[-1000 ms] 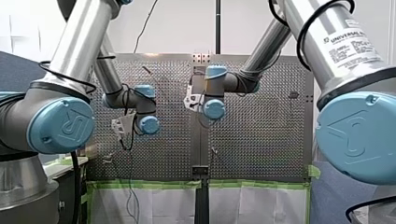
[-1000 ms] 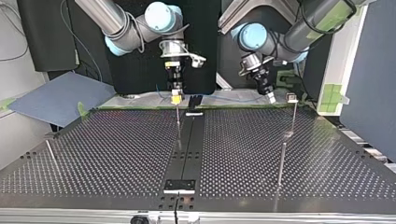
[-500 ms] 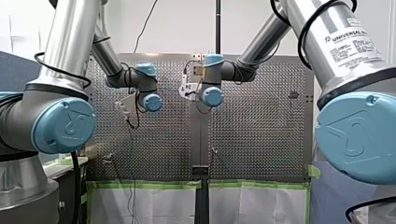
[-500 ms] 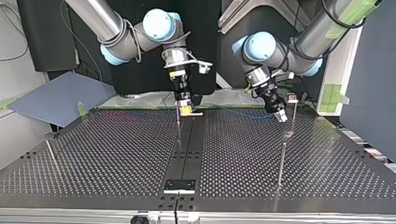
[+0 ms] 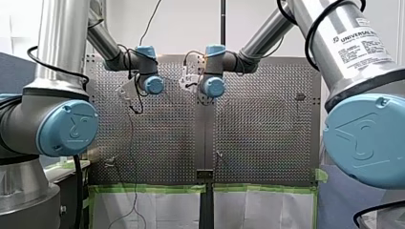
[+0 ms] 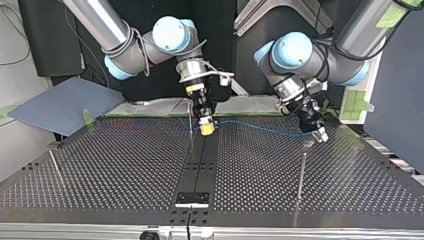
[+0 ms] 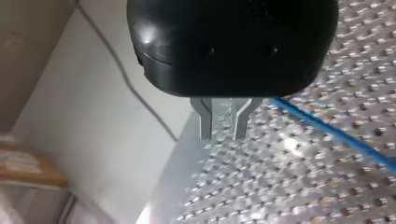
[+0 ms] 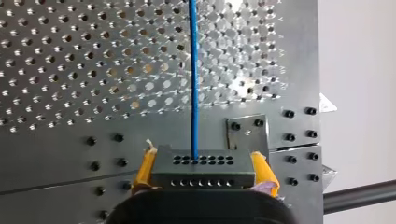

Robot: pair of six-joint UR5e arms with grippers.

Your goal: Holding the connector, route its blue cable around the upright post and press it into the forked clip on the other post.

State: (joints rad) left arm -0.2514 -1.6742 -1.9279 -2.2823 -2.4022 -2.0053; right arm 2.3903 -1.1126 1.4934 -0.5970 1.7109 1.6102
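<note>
In the right wrist view my right gripper (image 8: 204,155) is shut on the black connector (image 8: 203,173), its yellow pads on both sides. The blue cable (image 8: 193,70) runs straight ahead from it over the table. In the top view this gripper (image 6: 206,128) hangs just right of the thin upright post (image 6: 190,122). The cable (image 6: 260,128) sags across to my left gripper (image 6: 319,135), which covers most of the clip post. In the left wrist view my left gripper (image 7: 221,135) shows metal fingers a narrow gap apart, and the cable (image 7: 327,130) leaves from beside one finger.
A second thin post (image 6: 301,172) stands nearer the top view's camera, below my left gripper. Another short rod (image 6: 54,165) leans at the view's far left. A black strip (image 6: 200,165) runs down the perforated table's (image 6: 120,170) middle. Green tape edges the table (image 5: 153,189).
Both arms have swung out over the table toward the top view's camera. My right gripper carried the connector past the upright post; my left gripper moved in front of the clip post, the cable following.
</note>
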